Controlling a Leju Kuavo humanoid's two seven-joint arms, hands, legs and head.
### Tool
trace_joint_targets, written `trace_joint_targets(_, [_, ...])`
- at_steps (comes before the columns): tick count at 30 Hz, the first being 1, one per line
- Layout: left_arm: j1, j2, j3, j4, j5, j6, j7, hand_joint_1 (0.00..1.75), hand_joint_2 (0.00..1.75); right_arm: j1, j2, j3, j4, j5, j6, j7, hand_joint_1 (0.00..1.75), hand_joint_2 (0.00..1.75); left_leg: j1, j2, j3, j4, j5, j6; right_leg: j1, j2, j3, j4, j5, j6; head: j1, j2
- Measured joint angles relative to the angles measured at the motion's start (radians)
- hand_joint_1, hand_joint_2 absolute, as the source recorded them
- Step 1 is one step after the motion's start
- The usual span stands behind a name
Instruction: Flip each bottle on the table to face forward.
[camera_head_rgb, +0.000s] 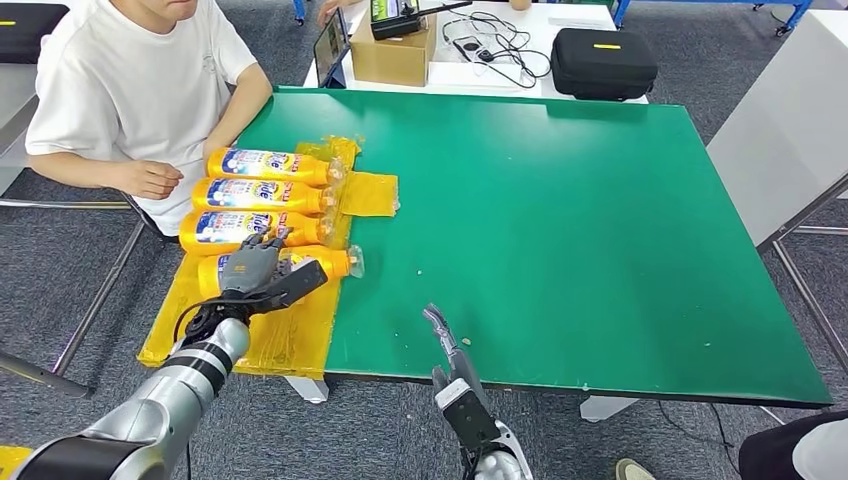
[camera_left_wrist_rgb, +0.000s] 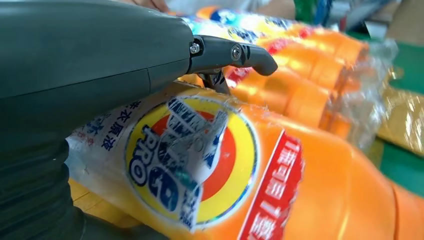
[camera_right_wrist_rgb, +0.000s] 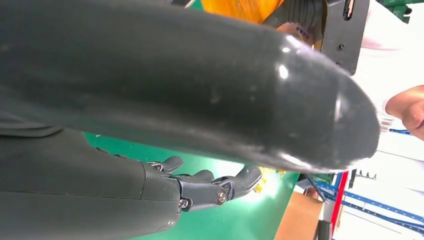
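Several orange detergent bottles lie side by side on a yellow plastic sheet (camera_head_rgb: 290, 340) at the left of the green table (camera_head_rgb: 560, 230), caps pointing right. The three far ones (camera_head_rgb: 268, 163) (camera_head_rgb: 262, 193) (camera_head_rgb: 225, 228) show their labels upward. My left hand (camera_head_rgb: 262, 275) lies over the nearest bottle (camera_head_rgb: 335, 262), fingers draped on top, thumb stretched out along it. Close up, that bottle's round label (camera_left_wrist_rgb: 190, 160) faces the camera and the thumb (camera_left_wrist_rgb: 240, 52) stands just off the bottle. My right hand (camera_head_rgb: 450, 370) hangs at the table's front edge, fingers straight, holding nothing.
A person in a white shirt (camera_head_rgb: 130, 90) sits at the table's left, one hand (camera_head_rgb: 150, 178) resting beside the far bottles. Behind the table stand a cardboard box (camera_head_rgb: 392, 55), a tablet (camera_head_rgb: 330, 45), cables (camera_head_rgb: 495, 40) and a black case (camera_head_rgb: 603, 62). Bare green surface spreads right.
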Motion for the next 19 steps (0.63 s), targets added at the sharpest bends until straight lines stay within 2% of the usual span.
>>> trace_joint_targets(3, [-0.003, 0.014, -0.05, -0.022, 0.005, -0.037, 0.003, 0.0, 1.75, 0.0, 0.004, -0.009, 0.004, 0.001, 0.005, -0.004, 0.0, 0.0, 0.0, -0.001, 0.001, 0.0, 0.0, 0.0, 0.0, -0.001, 0.001, 0.0, 0.0, 0.0, 0.0, 0.0])
trace_joint_targets(6, [0.007, 0.024, -0.102, -0.054, 0.055, -0.044, -0.038, 0.0, 1.75, 0.002, 0.006, -0.014, 0.007, 0.002, 0.007, -0.01, 0.0, 0.0, 0.0, -0.001, 0.001, 0.0, 0.0, 0.0, 0.0, -0.001, 0.001, 0.0, 0.0, 0.0, 0.0, 0.0])
trace_joint_targets(10, [0.073, 0.022, -0.139, -0.188, 0.307, -0.112, -0.195, 0.0, 1.75, 0.002, 0.013, -0.017, 0.014, 0.007, 0.022, -0.017, 0.0, 0.0, 0.0, 0.0, 0.0, 0.0, 0.001, 0.0, 0.0, -0.001, -0.001, 0.0, 0.0, 0.0, 0.0, 0.0])
trace_joint_targets(12, [0.114, 0.013, -0.151, -0.284, 0.469, -0.155, -0.238, 0.0, 1.75, 0.002, 0.018, -0.017, 0.018, 0.01, 0.024, -0.023, 0.0, 0.0, 0.0, 0.001, -0.002, 0.0, 0.0, 0.0, 0.0, 0.0, -0.002, 0.0, 0.0, 0.0, 0.0, 0.0])
trace_joint_targets(15, [0.174, -0.006, -0.167, -0.442, 0.654, -0.167, -0.251, 0.0, 1.75, 0.002, 0.023, -0.017, 0.025, 0.011, 0.018, -0.028, 0.0, 0.0, 0.0, 0.001, -0.004, 0.0, 0.0, 0.0, 0.0, 0.0, -0.005, 0.0, 0.0, 0.0, 0.0, 0.0])
trace_joint_targets(19, [0.211, -0.015, -0.189, -0.577, 0.72, -0.144, -0.243, 0.0, 1.75, 0.002, 0.023, -0.017, 0.032, 0.01, 0.011, -0.029, 0.0, 0.0, 0.0, 0.0, -0.006, 0.0, 0.0, 0.0, 0.0, -0.001, -0.007, 0.0, 0.0, 0.0, 0.0, 0.0])
